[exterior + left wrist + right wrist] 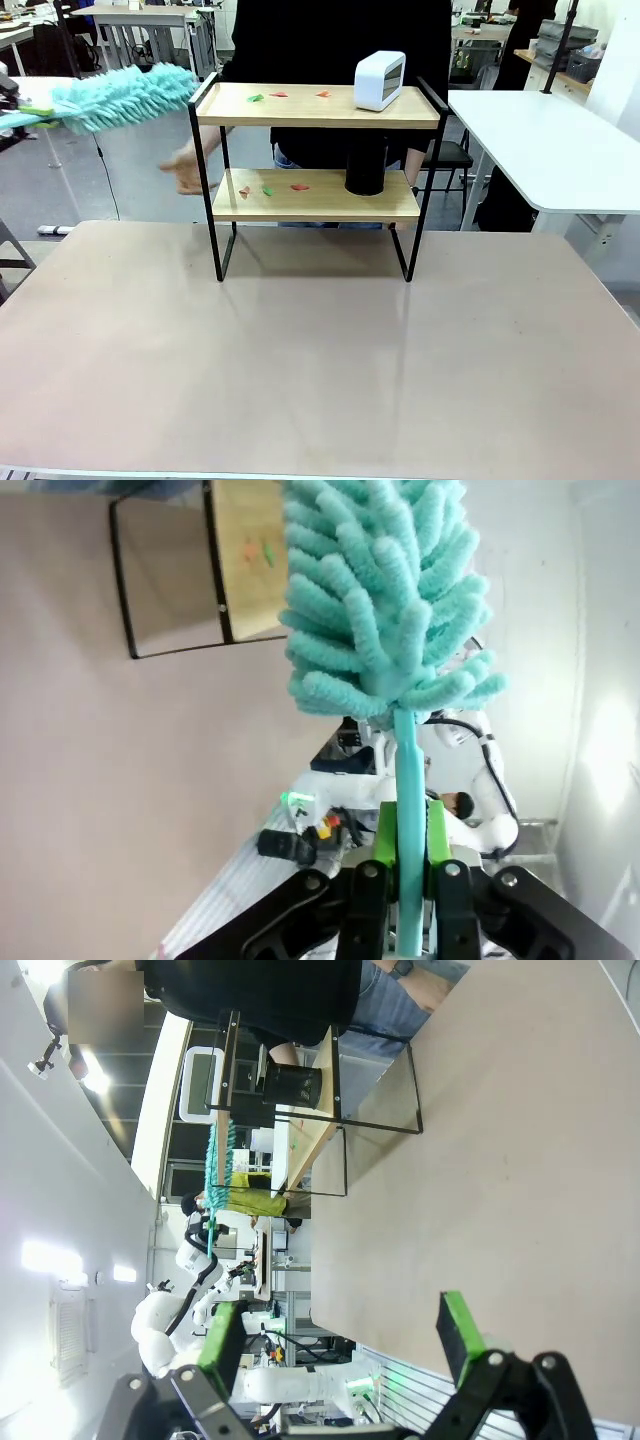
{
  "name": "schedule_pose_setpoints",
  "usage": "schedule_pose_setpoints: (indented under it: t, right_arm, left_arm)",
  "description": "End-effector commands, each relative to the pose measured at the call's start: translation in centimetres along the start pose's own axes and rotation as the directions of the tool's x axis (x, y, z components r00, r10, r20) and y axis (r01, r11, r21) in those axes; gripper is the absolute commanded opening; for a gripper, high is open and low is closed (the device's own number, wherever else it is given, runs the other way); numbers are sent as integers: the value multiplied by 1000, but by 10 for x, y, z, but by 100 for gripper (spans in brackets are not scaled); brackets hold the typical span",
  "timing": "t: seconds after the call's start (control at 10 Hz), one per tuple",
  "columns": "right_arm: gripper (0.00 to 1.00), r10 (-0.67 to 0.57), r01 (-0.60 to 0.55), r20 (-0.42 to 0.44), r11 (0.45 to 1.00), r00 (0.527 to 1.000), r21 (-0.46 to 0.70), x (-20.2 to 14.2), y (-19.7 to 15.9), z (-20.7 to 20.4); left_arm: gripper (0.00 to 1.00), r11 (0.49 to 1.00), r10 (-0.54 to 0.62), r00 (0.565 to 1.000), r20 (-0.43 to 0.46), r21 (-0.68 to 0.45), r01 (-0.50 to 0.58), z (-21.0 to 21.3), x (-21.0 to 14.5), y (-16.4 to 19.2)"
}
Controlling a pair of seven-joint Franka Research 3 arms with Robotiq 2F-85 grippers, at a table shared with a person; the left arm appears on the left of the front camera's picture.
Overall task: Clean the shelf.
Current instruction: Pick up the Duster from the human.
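Note:
The shelf (316,104) stands at the far middle of the beige table, a two-tier rack with black frame. Small red and green scraps (278,95) lie on its top board, more scraps (268,189) on the lower board. A fluffy teal duster (125,97) hovers at the top board's left end, its head almost touching the frame. My left gripper (408,845) is shut on the duster's teal handle (408,780); the duster head (385,590) rises above, with the shelf (245,560) beyond. My right gripper (340,1335) stands open, far from the shelf (320,1090).
A white clock-like box (380,80) sits on the top board's right end, a black cylinder (365,170) on the lower board. A person in black stands behind the shelf, one hand (185,172) by its left side. A white table (560,150) stands at right.

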State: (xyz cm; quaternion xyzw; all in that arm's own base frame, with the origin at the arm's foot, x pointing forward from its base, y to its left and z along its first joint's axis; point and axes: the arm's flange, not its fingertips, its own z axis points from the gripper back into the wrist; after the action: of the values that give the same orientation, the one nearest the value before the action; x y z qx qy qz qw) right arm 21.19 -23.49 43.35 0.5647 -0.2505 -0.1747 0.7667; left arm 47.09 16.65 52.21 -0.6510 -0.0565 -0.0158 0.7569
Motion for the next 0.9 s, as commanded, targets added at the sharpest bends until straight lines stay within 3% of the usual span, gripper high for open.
schedule_pose_setpoints:
  t: [0.0,0.2,0.4,0.5,0.6,0.8]
  right_arm:
    - [100,29,-29,11,999,1000,15,3,1,0]
    - [100,29,-29,11,999,1000,15,3,1,0]
    - [100,29,-29,11,999,1000,15,3,1,0]
    - [100,29,-29,11,999,1000,15,3,1,0]
    - [100,29,-29,11,999,1000,15,3,1,0]
    - [100,29,-29,11,999,1000,15,3,1,0]
  left_arm:
    - [0,987,-163,985,64,3,163,8,-54,2]
    - [0,959,-282,956,78,-6,283,19,-103,6]
    - [0,956,-291,956,36,45,289,14,-139,19]
    - [0,958,-276,961,-17,78,277,10,-150,29]
    - [0,961,-262,956,-134,49,271,11,-162,37]
    - [0,961,-272,961,-53,38,275,18,-181,48]
